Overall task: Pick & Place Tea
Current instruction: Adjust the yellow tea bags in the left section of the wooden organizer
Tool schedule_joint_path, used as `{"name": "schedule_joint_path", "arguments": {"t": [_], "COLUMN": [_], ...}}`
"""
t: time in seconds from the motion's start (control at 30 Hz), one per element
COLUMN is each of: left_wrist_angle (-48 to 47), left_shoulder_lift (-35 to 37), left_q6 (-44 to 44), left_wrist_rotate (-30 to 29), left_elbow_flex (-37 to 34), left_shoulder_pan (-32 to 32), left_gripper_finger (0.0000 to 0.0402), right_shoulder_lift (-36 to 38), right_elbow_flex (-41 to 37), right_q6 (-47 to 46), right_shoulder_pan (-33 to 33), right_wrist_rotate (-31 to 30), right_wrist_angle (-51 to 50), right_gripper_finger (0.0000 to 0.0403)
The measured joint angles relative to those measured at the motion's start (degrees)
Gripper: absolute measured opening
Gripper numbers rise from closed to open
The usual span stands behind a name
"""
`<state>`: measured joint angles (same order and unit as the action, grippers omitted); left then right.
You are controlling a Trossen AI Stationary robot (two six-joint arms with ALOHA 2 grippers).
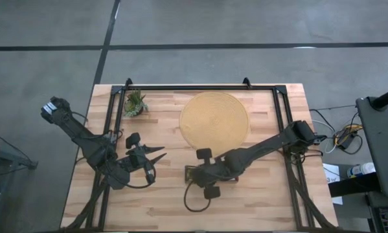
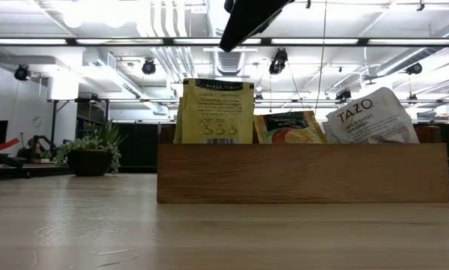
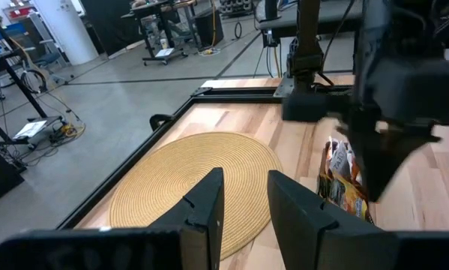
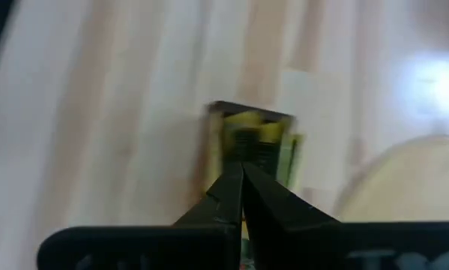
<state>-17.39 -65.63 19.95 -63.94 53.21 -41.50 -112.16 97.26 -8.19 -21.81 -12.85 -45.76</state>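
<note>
The tea sachets stand upright in a wooden oblong tray (image 2: pixel 299 172): a yellow one (image 2: pixel 217 111), an orange one (image 2: pixel 288 127) and a white-and-orange one (image 2: pixel 374 116). My right gripper (image 4: pixel 242 174) hovers over the yellow sachets (image 4: pixel 255 139), fingers shut and empty; the low view shows it (image 2: pixel 243 22) clear above them. In the high view it (image 1: pixel 200 171) covers the tray (image 1: pixel 188 176). My left gripper (image 1: pixel 157 154) is open and waits to the tray's left; its wrist view (image 3: pixel 246 206) shows the sachets (image 3: pixel 344 184) beside the right arm (image 3: pixel 389 112).
A round woven mat (image 1: pixel 214 120) lies behind the tray toward the far edge, also seen as the mat (image 3: pixel 202 172). A small green potted plant (image 1: pixel 135 103) stands at the far left corner. A black frame rail (image 1: pixel 200 87) runs along the table's far edge and sides.
</note>
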Motion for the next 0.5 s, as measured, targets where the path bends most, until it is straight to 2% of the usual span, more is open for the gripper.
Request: {"name": "schedule_joint_path", "arguments": {"t": [0.1,0.33,0.5], "left_wrist_angle": [0.0,0.04,0.0], "left_shoulder_lift": [0.0,0.0,0.0], "left_q6": [0.02,0.13,0.14], "left_wrist_rotate": [0.0,0.0,0.02], "left_elbow_flex": [0.0,0.0,0.0], "left_shoulder_pan": [-0.01,-0.02,0.0], "left_gripper_finger": [0.0098,0.0098,0.0098], "right_shoulder_lift": [-0.86,-4.53,-3.47], "right_elbow_flex": [-1.09,-2.71,-2.74], "right_q6": [0.0,-0.01,0.04], "right_shoulder_pan": [0.0,0.42,0.44], "right_wrist_rotate": [2.4,2.66,2.43], "right_wrist_angle": [1.64,1.89,1.82], "right_gripper_finger": [0.0008,0.0008,0.0008]}}
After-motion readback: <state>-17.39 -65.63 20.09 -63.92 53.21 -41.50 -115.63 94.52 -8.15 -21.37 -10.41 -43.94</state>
